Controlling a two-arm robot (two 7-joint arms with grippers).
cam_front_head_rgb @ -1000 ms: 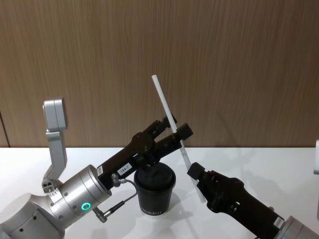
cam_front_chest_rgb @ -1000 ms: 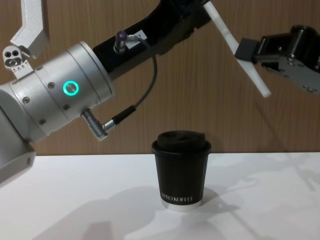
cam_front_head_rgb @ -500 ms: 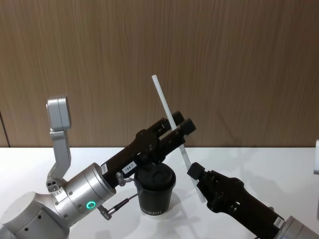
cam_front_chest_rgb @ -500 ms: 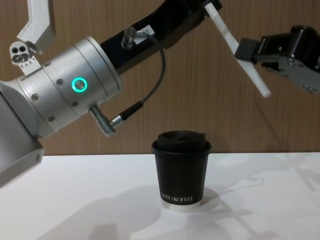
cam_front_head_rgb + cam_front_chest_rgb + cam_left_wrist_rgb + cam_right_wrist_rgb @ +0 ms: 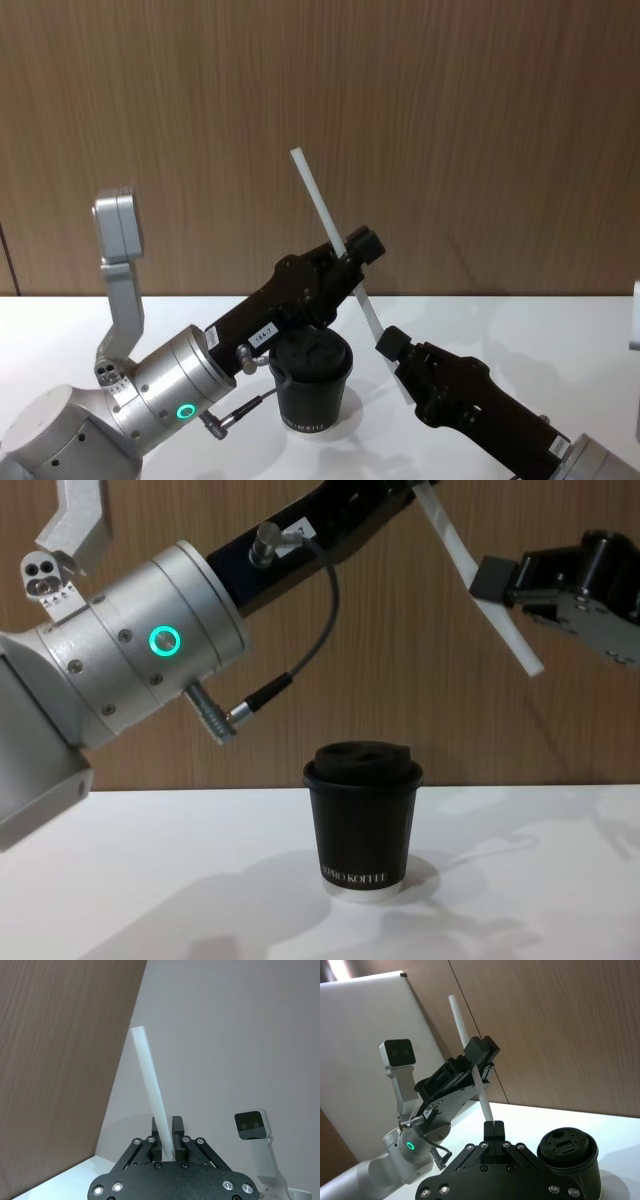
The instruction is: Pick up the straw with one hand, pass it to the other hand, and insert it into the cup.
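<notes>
Straw [image 5: 322, 200]: thin, straight, smooth white tube

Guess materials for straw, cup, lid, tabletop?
Straw: matte white, rigid-straight; plastic or paper, can't tell. Cup: matte black with printed lettering, likely paper. Lid: moulded dome, slight sheen, probably plastic. Tabletop: smooth white, soft shadows, maybe laminate.

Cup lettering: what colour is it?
White lettering on the black cup; it shows best in the chest view.
</notes>
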